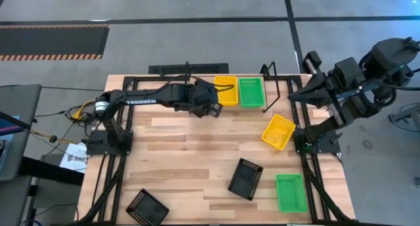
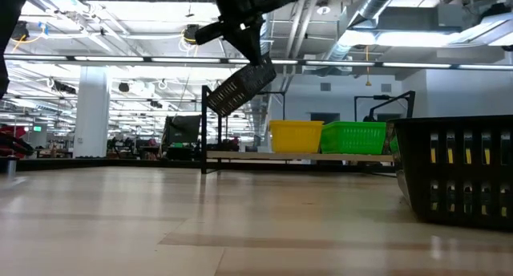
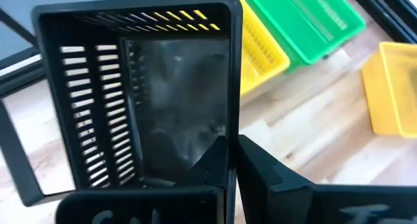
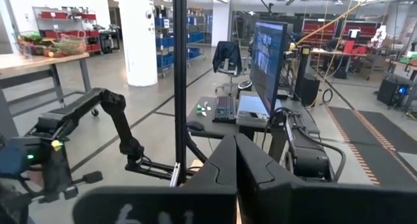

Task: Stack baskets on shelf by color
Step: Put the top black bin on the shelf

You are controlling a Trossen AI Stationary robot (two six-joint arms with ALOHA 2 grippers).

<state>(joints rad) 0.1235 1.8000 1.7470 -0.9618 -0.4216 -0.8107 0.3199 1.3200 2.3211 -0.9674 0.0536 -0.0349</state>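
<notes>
My left gripper [image 1: 209, 101] is shut on a black basket [image 1: 200, 98] and holds it in the air over the left end of the light-wood shelf [image 2: 240, 156] at the table's far edge. A yellow basket [image 1: 226, 89] and a green basket [image 1: 251, 92] stand side by side on the shelf on their bottoms. On the table lie another yellow basket [image 1: 278, 131], a black basket [image 1: 245, 179], a green basket [image 1: 291, 192] and a black basket [image 1: 146, 207]. My right gripper [image 4: 235, 142] is shut, raised at the table's right edge and facing the room. My left gripper [image 3: 233, 142] pinches one side wall [image 3: 232, 113] of the black basket, one finger [image 3: 212, 162] inside it and the other finger [image 3: 267, 168] outside. The basket [image 2: 240, 87] hangs tilted below the gripper, lifted clear above the shelf.
The shelf's black wire legs and end frames [image 1: 270, 73] rise at the far edge. A black basket [image 2: 457, 172] stands close to the low camera on the right. Bare wood shows across the table's middle and left [image 1: 177, 154].
</notes>
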